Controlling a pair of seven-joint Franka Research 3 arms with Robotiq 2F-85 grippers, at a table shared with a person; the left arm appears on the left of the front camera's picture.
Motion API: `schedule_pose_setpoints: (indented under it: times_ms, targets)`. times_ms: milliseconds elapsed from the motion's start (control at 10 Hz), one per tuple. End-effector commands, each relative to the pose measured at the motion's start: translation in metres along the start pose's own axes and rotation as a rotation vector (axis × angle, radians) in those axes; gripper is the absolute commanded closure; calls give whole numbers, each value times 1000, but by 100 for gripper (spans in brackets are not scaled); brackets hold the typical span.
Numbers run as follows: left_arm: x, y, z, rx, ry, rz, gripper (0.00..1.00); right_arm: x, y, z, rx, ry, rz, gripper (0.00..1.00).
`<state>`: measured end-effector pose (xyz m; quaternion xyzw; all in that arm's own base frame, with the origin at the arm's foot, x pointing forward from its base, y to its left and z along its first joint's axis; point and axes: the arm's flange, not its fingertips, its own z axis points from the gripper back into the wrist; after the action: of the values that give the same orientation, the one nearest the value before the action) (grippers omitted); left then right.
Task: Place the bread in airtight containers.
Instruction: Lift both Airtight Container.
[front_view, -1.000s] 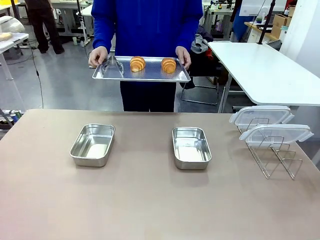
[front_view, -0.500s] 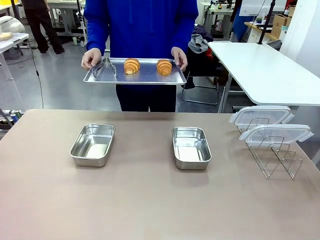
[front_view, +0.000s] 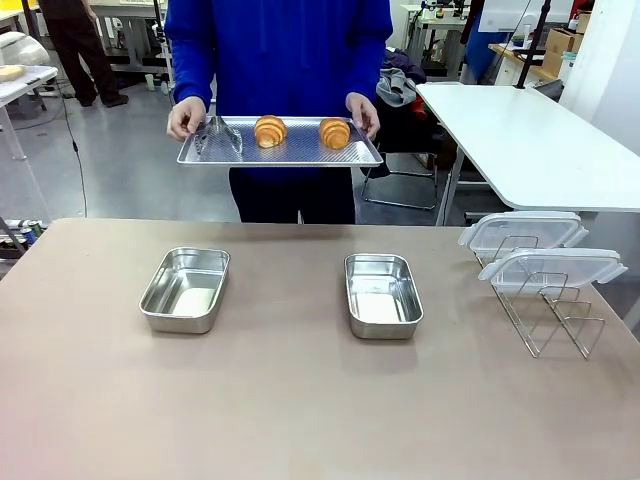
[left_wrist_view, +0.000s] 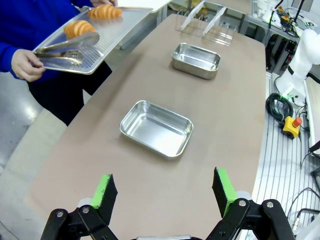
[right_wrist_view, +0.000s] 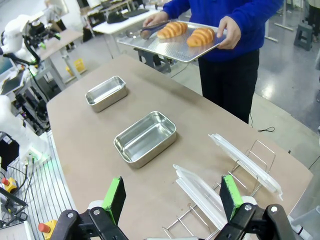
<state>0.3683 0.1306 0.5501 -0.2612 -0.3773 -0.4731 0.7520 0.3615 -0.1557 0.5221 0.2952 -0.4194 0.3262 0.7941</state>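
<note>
Two croissants (front_view: 271, 130) lie side by side on the perforated tray (front_view: 280, 160) a person holds, with metal tongs (front_view: 218, 135) at that tray's left end. Nearer the robot than the tray, both steel tins (front_view: 186, 290) sit lidless and empty. Right of the tray, their clear lids (front_view: 552, 268) rest on a wire rack (front_view: 550, 325). The left gripper (left_wrist_view: 165, 187) and right gripper (right_wrist_view: 172, 197) stand wide apart, holding nothing. Filling seems unstarted; next, a croissant must leave the tray for a tin.

The left tin (front_view: 185, 289) and right tin (front_view: 382, 295) are sitting well apart on the table (front_view: 290, 400). Two lids (front_view: 552, 267) are resting on the rack (front_view: 548, 318) farther right. Beyond the table, a tray (front_view: 300, 152) is carrying two croissants (front_view: 270, 130), with tongs (front_view: 218, 137) lying to their left.
</note>
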Motion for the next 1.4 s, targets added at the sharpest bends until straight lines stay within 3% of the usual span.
schedule_pose_setpoints:
  times_ms: [0,300,500,700,900,1000,1100,1200,1300]
  targets:
    - [0,0,0,0,0,0,0,0,0,0,0,0,0,0]
    - [65,30,-39,29,197,193,0,63,13,-75,-82,184,-119,0]
    - [103,53,-76,132,305,349,0,94,21,-132,-185,315,-238,0]
    - [116,77,-109,293,376,566,0,115,39,-180,-247,396,-412,0]
    - [108,94,-125,411,419,745,0,110,44,-219,-366,588,-455,0]
    - [103,96,-127,426,423,787,0,108,46,-230,-366,610,-463,0]
    - [96,92,-131,423,415,804,0,106,48,-226,-247,584,-462,0]
    - [95,82,-121,355,446,761,0,93,45,-228,-384,551,-437,0]
    - [90,101,-133,430,427,780,0,93,45,-228,-384,551,-437,0]
